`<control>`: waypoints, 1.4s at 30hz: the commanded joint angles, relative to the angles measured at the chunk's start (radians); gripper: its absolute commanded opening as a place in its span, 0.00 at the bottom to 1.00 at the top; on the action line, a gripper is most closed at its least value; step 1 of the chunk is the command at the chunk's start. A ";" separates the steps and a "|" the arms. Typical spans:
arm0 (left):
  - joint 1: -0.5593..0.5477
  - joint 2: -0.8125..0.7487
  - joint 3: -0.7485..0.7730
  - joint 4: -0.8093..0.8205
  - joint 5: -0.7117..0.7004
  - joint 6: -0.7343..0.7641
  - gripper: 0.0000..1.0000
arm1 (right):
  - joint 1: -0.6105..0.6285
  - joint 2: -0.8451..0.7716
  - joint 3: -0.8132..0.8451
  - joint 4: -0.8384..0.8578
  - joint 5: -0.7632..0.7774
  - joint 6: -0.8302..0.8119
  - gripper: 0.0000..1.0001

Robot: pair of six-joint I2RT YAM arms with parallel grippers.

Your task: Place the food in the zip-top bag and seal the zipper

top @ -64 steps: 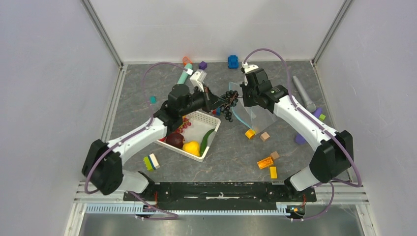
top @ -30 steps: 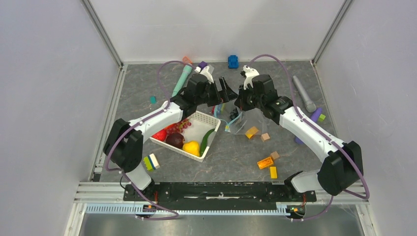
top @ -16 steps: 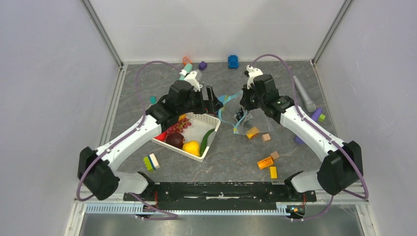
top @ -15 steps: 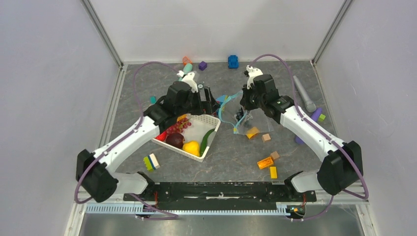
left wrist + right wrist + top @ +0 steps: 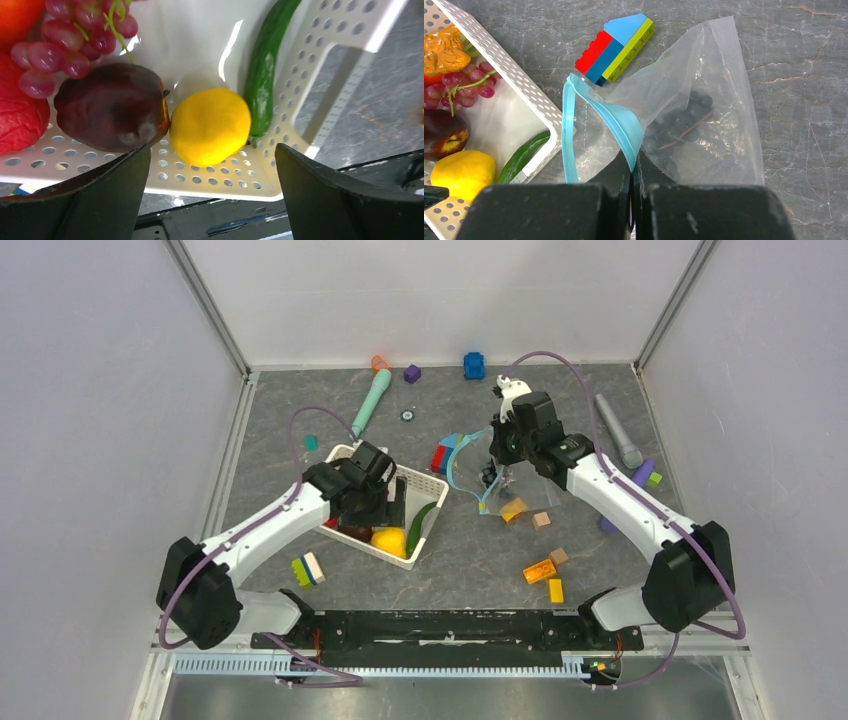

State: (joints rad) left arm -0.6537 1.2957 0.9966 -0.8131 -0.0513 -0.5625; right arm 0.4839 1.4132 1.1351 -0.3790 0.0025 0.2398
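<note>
Zipper (image 5: 624, 132) pinched in right fingers (image 5: 616, 172) — yellow fruit (image 5: 210, 126) between left fingers (image 5: 115, 185)

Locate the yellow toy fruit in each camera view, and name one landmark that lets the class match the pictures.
Top external: the yellow fruit lies left of centre, at the near end of the white basket.
Left wrist: the fruit sits near the picture's centre.
Right wrist: the fruit is in the bottom-left corner.
Shared landmark: the green pod just right of it in every view.
</note>
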 commanded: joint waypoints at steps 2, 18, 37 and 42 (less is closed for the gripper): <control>0.000 0.055 -0.038 -0.022 0.016 -0.016 1.00 | -0.002 0.012 0.040 0.009 0.015 -0.017 0.00; -0.001 0.188 -0.079 0.095 0.088 -0.020 0.94 | -0.003 0.012 0.038 0.005 0.026 -0.017 0.00; 0.000 -0.059 -0.009 0.109 0.021 0.019 0.18 | -0.002 -0.012 0.035 0.018 -0.020 -0.022 0.00; -0.001 -0.125 -0.021 0.406 0.080 0.022 0.19 | -0.002 -0.012 0.046 0.017 -0.049 -0.004 0.00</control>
State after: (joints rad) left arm -0.6540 1.2198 0.9451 -0.6838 -0.0029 -0.5735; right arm 0.4839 1.4242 1.1351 -0.3824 -0.0124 0.2333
